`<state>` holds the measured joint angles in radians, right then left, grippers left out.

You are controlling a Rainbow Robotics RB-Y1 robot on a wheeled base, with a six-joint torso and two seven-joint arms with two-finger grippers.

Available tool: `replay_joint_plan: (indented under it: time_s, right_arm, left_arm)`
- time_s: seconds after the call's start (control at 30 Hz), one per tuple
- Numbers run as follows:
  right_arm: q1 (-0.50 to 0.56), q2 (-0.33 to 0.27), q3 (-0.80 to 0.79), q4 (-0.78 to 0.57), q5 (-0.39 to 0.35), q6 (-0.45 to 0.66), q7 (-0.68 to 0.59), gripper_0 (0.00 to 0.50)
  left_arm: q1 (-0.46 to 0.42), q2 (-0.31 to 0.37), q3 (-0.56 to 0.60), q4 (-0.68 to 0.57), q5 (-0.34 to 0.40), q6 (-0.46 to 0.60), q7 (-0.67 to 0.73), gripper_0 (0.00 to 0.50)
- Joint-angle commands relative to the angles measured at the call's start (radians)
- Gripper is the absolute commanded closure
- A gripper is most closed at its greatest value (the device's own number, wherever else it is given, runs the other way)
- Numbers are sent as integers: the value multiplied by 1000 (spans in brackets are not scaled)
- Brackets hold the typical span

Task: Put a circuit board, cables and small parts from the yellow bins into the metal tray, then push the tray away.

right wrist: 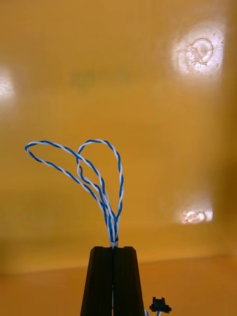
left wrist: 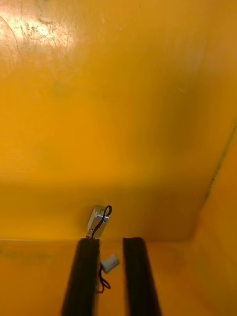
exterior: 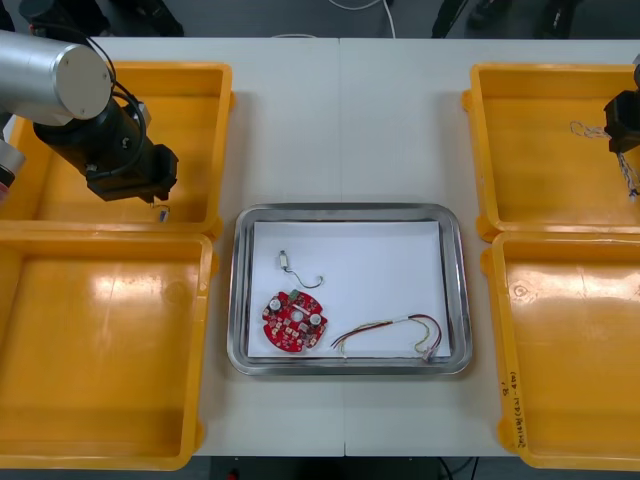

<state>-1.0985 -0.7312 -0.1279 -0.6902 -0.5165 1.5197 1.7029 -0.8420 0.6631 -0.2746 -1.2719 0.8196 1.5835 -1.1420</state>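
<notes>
My left gripper (exterior: 158, 203) is low in the far left yellow bin (exterior: 190, 85), near its front wall. It is open, fingers narrowly apart (left wrist: 109, 242). A small metal part (left wrist: 98, 220) with a black wire lies just past the left fingertip, and its white connector (left wrist: 109, 263) sits loose in the gap. My right gripper (right wrist: 113, 248) is shut on a twisted blue and white cable (right wrist: 98, 173) that loops out beyond the fingertips. It hangs over the far right bin (exterior: 540, 190), cable (exterior: 631, 185) dangling. The metal tray (exterior: 455, 290) holds a red circuit board (exterior: 293, 320), a red and yellow cable (exterior: 395, 333) and a small metal part (exterior: 287, 262).
No other cable lies in the far right bin. The two near bins (exterior: 100, 350) (exterior: 570, 350) have bare floors. Bare table lies beyond the tray's far edge, between the far bins.
</notes>
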Motion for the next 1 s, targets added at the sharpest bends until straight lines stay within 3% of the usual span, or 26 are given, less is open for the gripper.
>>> replay_joint_plan:
  time_s: [0.03,0.33,0.63,1.0]
  right_arm:
    - [2,-48,-53,-124,18,129,6,500]
    - [23,-39,-61,-359,-7,400,-5,500]
    - [129,-7,-59,-669,-56,400,-28,500]
    - [246,-8,11,-973,-235,400,-63,500]
  left_arm:
    - [6,29,-14,-17,13,-10,-114,500]
    - [6,29,11,-35,-4,-17,-127,500]
    - [-3,27,32,-46,-82,-45,-156,500]
    - [-19,18,63,-43,-143,-122,-177,500]
